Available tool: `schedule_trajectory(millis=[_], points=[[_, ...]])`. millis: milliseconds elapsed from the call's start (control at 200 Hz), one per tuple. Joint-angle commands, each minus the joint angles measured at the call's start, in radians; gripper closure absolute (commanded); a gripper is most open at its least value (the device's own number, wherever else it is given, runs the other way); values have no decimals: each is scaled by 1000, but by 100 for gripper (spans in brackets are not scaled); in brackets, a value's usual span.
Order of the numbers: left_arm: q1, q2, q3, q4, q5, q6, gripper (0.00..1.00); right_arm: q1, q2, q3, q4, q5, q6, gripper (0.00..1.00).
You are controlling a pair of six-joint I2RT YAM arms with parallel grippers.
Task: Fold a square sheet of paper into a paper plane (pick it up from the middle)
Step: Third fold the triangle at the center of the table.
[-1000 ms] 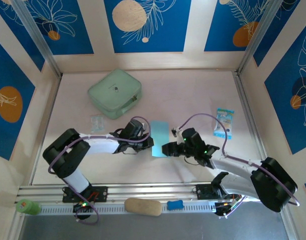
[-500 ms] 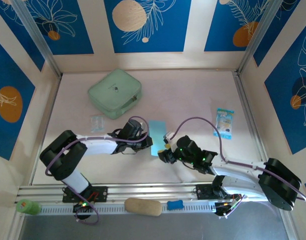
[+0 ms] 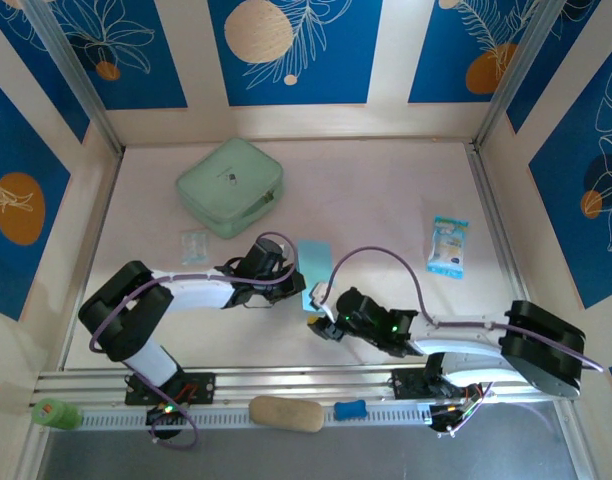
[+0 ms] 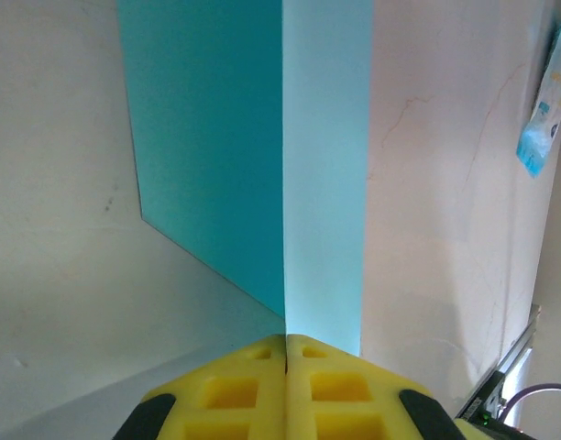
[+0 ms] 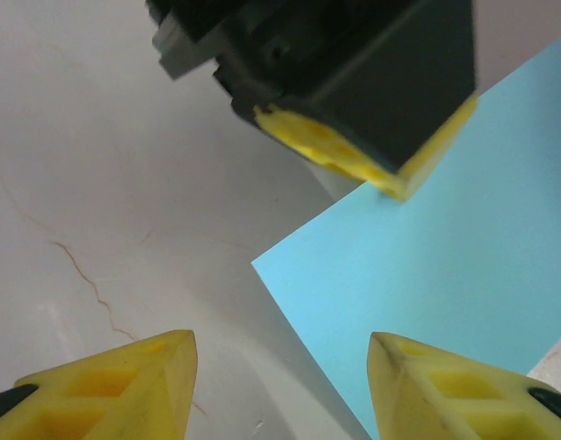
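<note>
Pinching the near end of the thin light cyan-blue sheet of paper (image 3: pixel 314 262), my left gripper (image 3: pixel 301 291) has its yellow fingers (image 4: pixel 235 390) pressed fully together on the crease. The sheet is folded lengthwise into a narrow strip near the middle of the pale tabletop (image 3: pixel 386 190). Its long axis runs from my fingertips straight away toward the far wall. In the left wrist view the crease leads directly out from my closed jaws, with the left half shaded darker than the right. My right gripper (image 3: pixel 317 321) sits just beside the strip's near corner, jaws about half open with nothing between them. The mint-green rounded case (image 3: pixel 230 186) lies beyond on the left, and the small printed packet (image 3: pixel 448 245) lies well apart on the right.
</note>
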Motion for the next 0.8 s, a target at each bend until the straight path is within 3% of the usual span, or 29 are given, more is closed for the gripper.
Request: schedule_trajectory(millis=[0, 405, 795], points=[[12, -9, -12, 9, 5, -31, 97, 35, 53, 28, 84, 109, -71, 48], [12, -17, -24, 19, 20, -113, 98, 113, 282, 81, 261, 372, -158, 49], [14, -21, -24, 7, 18, -109, 97, 111, 272, 53, 261, 352, -102, 68]])
